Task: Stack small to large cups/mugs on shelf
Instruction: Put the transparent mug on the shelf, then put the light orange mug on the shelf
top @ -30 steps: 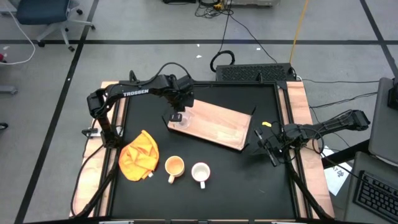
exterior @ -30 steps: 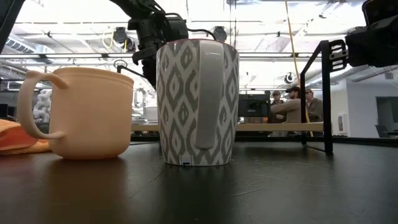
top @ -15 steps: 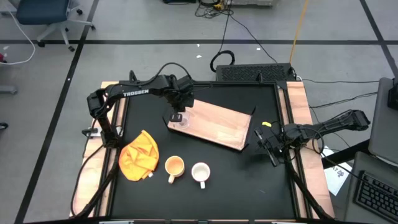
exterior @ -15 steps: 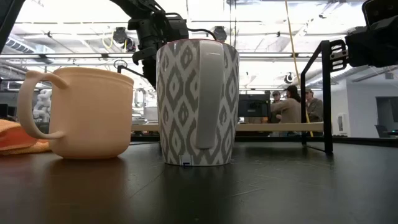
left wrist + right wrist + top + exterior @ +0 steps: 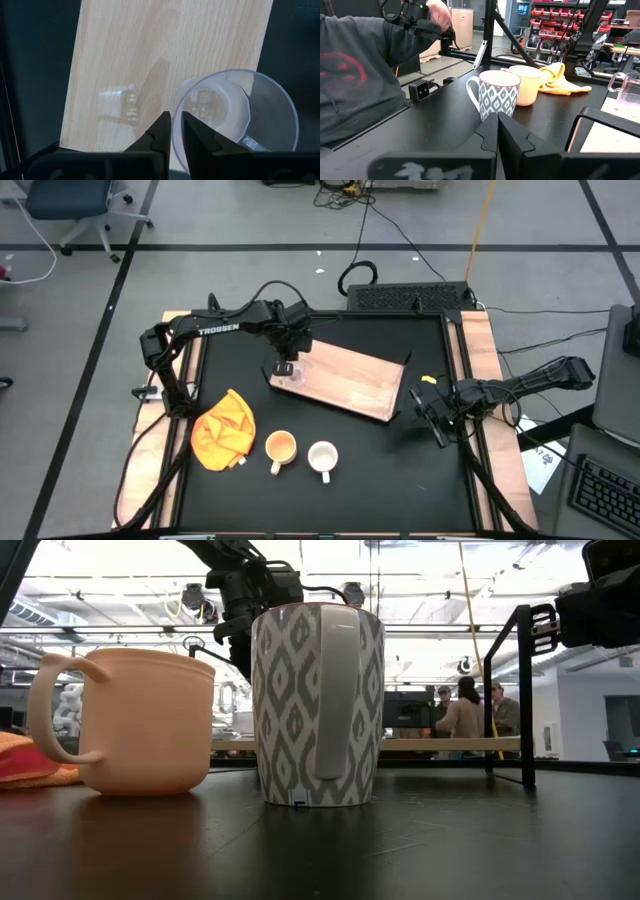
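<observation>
Wood grain marks the shelf (image 5: 345,381), a board lying slantwise at the centre of the high view, long axis running from upper left to lower right across the black surface (image 5: 380,460). The left pincer (image 5: 285,367) hangs over its upper-left end by the clear glass cup (image 5: 295,374); the yellow-orange mug (image 5: 280,448) and white mug (image 5: 322,457) wait at lower centre beside an orange cloth (image 5: 224,430), while the right pincer (image 5: 432,416) rests, closed, at the right edge. Low view: both mugs stand upright, handles showing. Left wrist view: the cup sits upright, mouth up, on the board's corner, the narrow fingers (image 5: 162,131) just beside its rim, whether gripping I cannot tell. A good release probably means opening gently and lifting straight up.
</observation>
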Controlling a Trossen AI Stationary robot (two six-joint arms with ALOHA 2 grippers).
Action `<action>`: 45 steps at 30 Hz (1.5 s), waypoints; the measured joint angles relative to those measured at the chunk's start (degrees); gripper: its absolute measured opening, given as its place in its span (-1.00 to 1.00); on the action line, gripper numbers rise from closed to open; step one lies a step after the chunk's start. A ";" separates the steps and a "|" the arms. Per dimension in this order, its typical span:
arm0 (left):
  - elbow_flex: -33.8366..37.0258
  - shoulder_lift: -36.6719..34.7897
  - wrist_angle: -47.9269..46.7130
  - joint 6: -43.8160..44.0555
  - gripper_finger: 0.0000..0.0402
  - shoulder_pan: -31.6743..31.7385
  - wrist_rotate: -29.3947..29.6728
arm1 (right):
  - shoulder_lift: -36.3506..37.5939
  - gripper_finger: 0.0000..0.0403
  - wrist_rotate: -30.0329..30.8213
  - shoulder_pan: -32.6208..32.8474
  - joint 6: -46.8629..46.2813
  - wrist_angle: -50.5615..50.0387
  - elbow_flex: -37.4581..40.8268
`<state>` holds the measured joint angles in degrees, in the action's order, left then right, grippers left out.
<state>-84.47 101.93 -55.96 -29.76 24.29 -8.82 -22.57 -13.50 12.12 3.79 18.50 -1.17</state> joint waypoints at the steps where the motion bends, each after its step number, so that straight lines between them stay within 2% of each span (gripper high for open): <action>1: 0.00 0.00 -0.02 0.01 -0.75 0.00 0.00 | 0.01 -1.00 0.00 -0.01 0.00 -0.01 0.00; 14: 0.00 0.00 -0.09 0.22 -0.56 -0.04 -0.05 | -0.01 -1.00 0.00 -0.02 0.09 -0.02 0.02; 45: 0.00 0.01 0.57 0.24 -0.56 -1.86 1.37 | -0.02 -1.00 -0.02 -0.01 0.13 -0.02 0.01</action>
<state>-84.47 101.94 -55.40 -29.52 22.43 -7.44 -22.59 -13.52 12.11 3.92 18.48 -1.16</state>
